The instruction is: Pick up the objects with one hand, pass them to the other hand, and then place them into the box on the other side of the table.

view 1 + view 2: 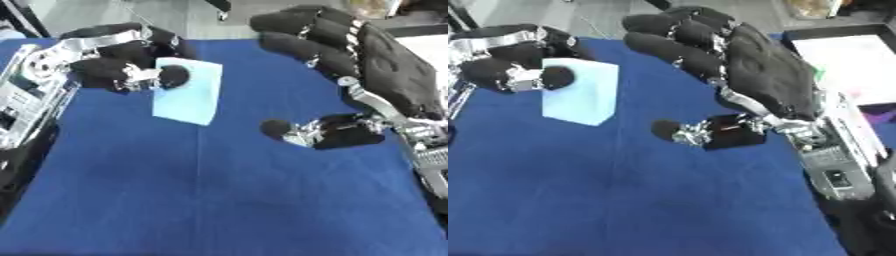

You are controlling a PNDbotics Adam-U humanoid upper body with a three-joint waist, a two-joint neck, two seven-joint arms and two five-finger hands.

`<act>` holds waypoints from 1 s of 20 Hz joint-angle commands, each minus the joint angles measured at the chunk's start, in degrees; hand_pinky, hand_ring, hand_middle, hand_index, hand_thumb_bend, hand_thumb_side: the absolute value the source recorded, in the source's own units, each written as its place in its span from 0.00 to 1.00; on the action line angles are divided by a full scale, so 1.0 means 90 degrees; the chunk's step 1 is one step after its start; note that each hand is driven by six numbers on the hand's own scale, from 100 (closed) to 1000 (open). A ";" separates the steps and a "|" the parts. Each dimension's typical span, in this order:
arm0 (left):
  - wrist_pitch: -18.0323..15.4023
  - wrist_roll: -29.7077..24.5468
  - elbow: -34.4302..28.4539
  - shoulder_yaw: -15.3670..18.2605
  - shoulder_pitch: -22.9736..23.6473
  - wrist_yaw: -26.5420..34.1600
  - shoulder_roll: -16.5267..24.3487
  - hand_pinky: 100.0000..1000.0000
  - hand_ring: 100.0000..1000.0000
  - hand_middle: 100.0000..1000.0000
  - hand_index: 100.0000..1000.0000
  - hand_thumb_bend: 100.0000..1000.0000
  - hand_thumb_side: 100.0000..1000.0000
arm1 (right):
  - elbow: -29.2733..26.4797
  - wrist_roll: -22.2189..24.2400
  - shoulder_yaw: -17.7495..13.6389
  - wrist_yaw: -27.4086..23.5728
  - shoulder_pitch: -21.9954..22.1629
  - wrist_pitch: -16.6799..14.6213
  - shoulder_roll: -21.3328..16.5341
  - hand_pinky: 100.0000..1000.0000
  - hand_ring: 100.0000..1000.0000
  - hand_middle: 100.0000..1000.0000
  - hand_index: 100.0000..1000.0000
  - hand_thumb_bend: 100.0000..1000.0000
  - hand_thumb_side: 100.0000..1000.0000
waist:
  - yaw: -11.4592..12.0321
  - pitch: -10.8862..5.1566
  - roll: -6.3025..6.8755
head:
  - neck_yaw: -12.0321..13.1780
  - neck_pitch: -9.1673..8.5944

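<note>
A pale blue rectangular block [188, 97] hangs above the blue table, held by my left hand [118, 62] at the upper left. The fingers curl over its top edge and the thumb presses on its front face. My right hand [754, 75] is raised on the right with its fingers straight and close together, its thumb [702, 132] reaching toward the block. It stops a short way from the block and holds nothing. The box [846, 60] stands at the right edge, its white inside showing.
The blue tablecloth [219, 200] covers the work area in front of me. The grey wrist of my right hand shows along the table's right edge, below the box.
</note>
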 commanded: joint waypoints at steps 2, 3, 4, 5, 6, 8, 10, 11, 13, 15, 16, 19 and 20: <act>0.0119 -0.0034 -0.0044 -0.0003 -0.0207 0.0091 -0.0060 0.67 0.43 0.36 0.65 0.10 0.45 | -0.0131 -0.0057 0.0052 0.0139 -0.0095 0.0009 0.0014 0.85 0.85 0.92 1.00 0.39 0.14 | 0.0024 -0.0107 -0.0012 | 0.0024 0.0022; 0.0139 -0.0026 -0.0044 -0.0002 -0.0228 0.0101 -0.0090 0.67 0.43 0.36 0.65 0.10 0.45 | -0.0131 -0.0061 0.0064 0.0140 -0.0091 0.0014 0.0020 0.85 0.85 0.92 1.00 0.39 0.14 | 0.0028 -0.0107 -0.0014 | 0.0025 0.0026; 0.0159 -0.0013 -0.0040 0.0002 -0.0249 0.0109 -0.0122 0.67 0.43 0.36 0.65 0.10 0.45 | -0.0131 -0.0064 0.0075 0.0136 -0.0088 0.0020 0.0028 0.85 0.85 0.92 1.00 0.38 0.14 | 0.0032 -0.0107 -0.0017 | 0.0025 0.0029; 0.0177 0.0005 -0.0032 0.0007 -0.0273 0.0116 -0.0155 0.67 0.43 0.35 0.65 0.10 0.45 | -0.0131 -0.0069 0.0088 0.0126 -0.0086 0.0026 0.0038 0.85 0.85 0.92 1.00 0.38 0.14 | 0.0035 -0.0107 -0.0019 | 0.0025 0.0031; 0.0194 0.0028 -0.0021 0.0014 -0.0293 0.0120 -0.0187 0.67 0.43 0.35 0.65 0.10 0.45 | -0.0131 -0.0075 0.0098 0.0116 -0.0085 0.0030 0.0049 0.85 0.85 0.92 1.00 0.38 0.14 | 0.0038 -0.0108 -0.0021 | 0.0026 0.0031; 0.0225 0.0077 -0.0001 0.0032 -0.0325 0.0135 -0.0250 0.67 0.42 0.35 0.65 0.10 0.45 | -0.0131 -0.0089 0.0115 0.0092 -0.0083 0.0042 0.0071 0.85 0.84 0.92 1.00 0.38 0.13 | 0.0041 -0.0110 -0.0024 | 0.0028 0.0025; 0.0251 0.0123 0.0008 0.0044 -0.0351 0.0150 -0.0304 0.67 0.42 0.35 0.65 0.10 0.45 | -0.0131 -0.0105 0.0123 0.0069 -0.0085 0.0059 0.0086 0.85 0.84 0.91 1.00 0.37 0.13 | 0.0044 -0.0111 -0.0025 | 0.0026 0.0022; 0.0263 0.0143 0.0008 0.0049 -0.0363 0.0160 -0.0336 0.67 0.42 0.35 0.65 0.10 0.45 | -0.0131 -0.0112 0.0124 0.0060 -0.0086 0.0071 0.0094 0.84 0.84 0.91 1.00 0.37 0.13 | 0.0047 -0.0112 -0.0025 | 0.0028 0.0020; 0.0287 0.0184 0.0000 0.0064 -0.0384 0.0187 -0.0406 0.67 0.42 0.35 0.65 0.09 0.45 | -0.0131 -0.0137 0.0117 0.0046 -0.0089 0.0107 0.0108 0.84 0.83 0.91 1.00 0.36 0.13 | 0.0050 -0.0113 -0.0024 | 0.0028 0.0020; 0.0313 0.0233 -0.0014 0.0078 -0.0399 0.0216 -0.0473 0.67 0.42 0.35 0.64 0.09 0.45 | -0.0131 -0.0169 0.0112 0.0039 -0.0093 0.0143 0.0121 0.84 0.83 0.90 1.00 0.36 0.12 | 0.0051 -0.0113 -0.0026 | 0.0026 0.0018; 0.0325 0.0258 -0.0024 0.0082 -0.0405 0.0230 -0.0505 0.67 0.42 0.35 0.64 0.09 0.45 | -0.0131 -0.0187 0.0112 0.0036 -0.0092 0.0159 0.0128 0.84 0.82 0.90 1.00 0.35 0.12 | 0.0052 -0.0113 -0.0028 | 0.0025 0.0019; 0.0342 0.0326 -0.0063 0.0089 -0.0416 0.0260 -0.0585 0.67 0.42 0.35 0.64 0.09 0.45 | -0.0131 -0.0239 0.0111 0.0022 -0.0094 0.0218 0.0141 0.82 0.81 0.89 1.00 0.35 0.12 | 0.0053 -0.0112 -0.0033 | 0.0025 0.0018; 0.0344 0.0349 -0.0076 0.0091 -0.0419 0.0265 -0.0611 0.67 0.42 0.35 0.64 0.09 0.45 | -0.0131 -0.0256 0.0108 0.0022 -0.0096 0.0243 0.0144 0.81 0.80 0.89 1.00 0.34 0.11 | 0.0054 -0.0111 -0.0035 | 0.0026 0.0016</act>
